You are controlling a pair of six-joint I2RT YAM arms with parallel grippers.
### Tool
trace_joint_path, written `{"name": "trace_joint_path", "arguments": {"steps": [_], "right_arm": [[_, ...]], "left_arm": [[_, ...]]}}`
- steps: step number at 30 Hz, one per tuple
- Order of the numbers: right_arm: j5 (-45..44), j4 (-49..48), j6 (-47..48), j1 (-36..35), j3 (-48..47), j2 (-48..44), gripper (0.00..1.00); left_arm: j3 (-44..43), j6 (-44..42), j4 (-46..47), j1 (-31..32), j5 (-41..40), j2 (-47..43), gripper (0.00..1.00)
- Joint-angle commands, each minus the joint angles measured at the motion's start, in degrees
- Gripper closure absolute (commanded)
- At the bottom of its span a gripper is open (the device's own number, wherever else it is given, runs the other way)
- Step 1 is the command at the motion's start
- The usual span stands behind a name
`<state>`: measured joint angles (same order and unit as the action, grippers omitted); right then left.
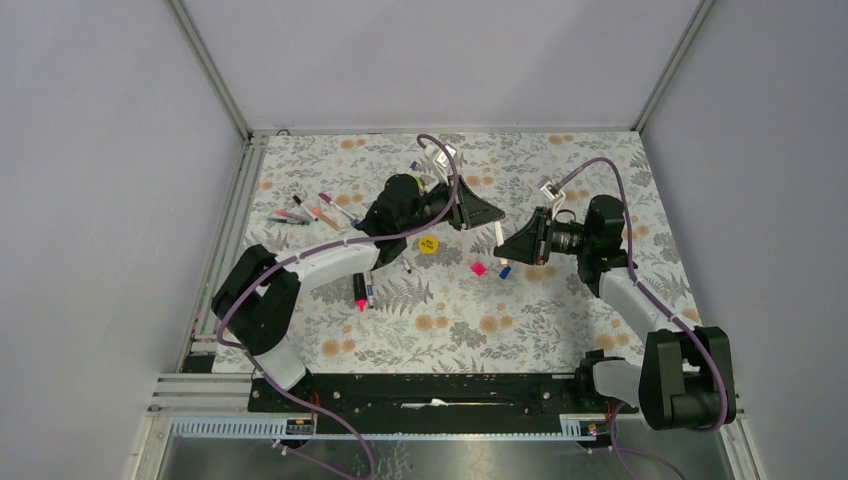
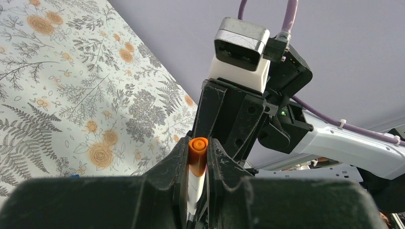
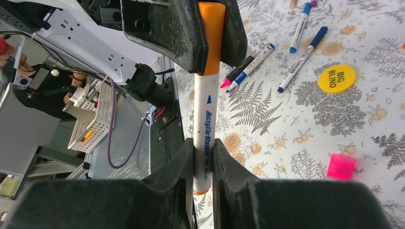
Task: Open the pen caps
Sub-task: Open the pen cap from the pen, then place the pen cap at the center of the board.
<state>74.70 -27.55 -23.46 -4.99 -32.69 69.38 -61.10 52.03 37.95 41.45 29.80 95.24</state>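
Observation:
One pen (image 3: 206, 124) with a white barrel and an orange cap (image 3: 211, 38) hangs in the air between both arms, above the middle of the table. My left gripper (image 2: 197, 149) is shut on the orange cap (image 2: 197, 153), whose end pokes out past the fingertips. My right gripper (image 3: 204, 155) is shut on the white barrel near its orange tail end. From above, the two grippers (image 1: 487, 214) (image 1: 512, 246) meet nose to nose with the pen (image 1: 498, 236) between them. The cap still sits on the barrel.
Loose pens (image 3: 303, 59) lie on the floral cloth, more at the far left (image 1: 310, 212). A pink-and-black highlighter (image 1: 358, 290) lies near the left arm. A yellow disc (image 1: 428, 245), a pink cap (image 1: 478, 268) and a blue cap (image 1: 505, 271) lie under the grippers.

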Motion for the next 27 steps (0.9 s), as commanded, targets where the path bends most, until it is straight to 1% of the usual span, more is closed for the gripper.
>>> {"name": "trace_joint_path", "arguments": {"steps": [1,14,18,20,22,25,27], "right_arm": [[12.04,8.52,1.1,-2.21,3.46,0.75,1.0],[12.27,8.41,0.94,-2.3,3.29,0.49,1.0],[12.27,8.39,1.55,-1.25,2.41,-0.92,1.0],[11.88,8.52,2.31,1.5,2.26,-2.51,1.0],[11.06,9.02,3.21,6.48,2.34,-4.39,1.0],[8.81,12.43,7.71,14.83,2.61,-7.86,1.0],[6.69,12.94,9.21,19.09,3.12,-9.47,1.0]], "left_arm": [[-11.87,-1.96,18.11,-10.09,-20.51,-5.04,1.0],[-15.81,-2.37,17.52,-12.16,-21.11,-4.31,1.0],[-14.5,-1.76,16.41,-12.45,-19.6,-5.17,1.0],[-12.81,-1.23,14.71,-12.6,-17.92,-6.25,1.0],[-10.13,-0.86,12.32,-12.7,-15.75,-7.78,1.0],[-5.62,0.54,7.02,-12.71,-11.53,-10.29,1.0],[-2.36,1.77,3.63,-12.59,-8.12,-11.38,1.0]]}}
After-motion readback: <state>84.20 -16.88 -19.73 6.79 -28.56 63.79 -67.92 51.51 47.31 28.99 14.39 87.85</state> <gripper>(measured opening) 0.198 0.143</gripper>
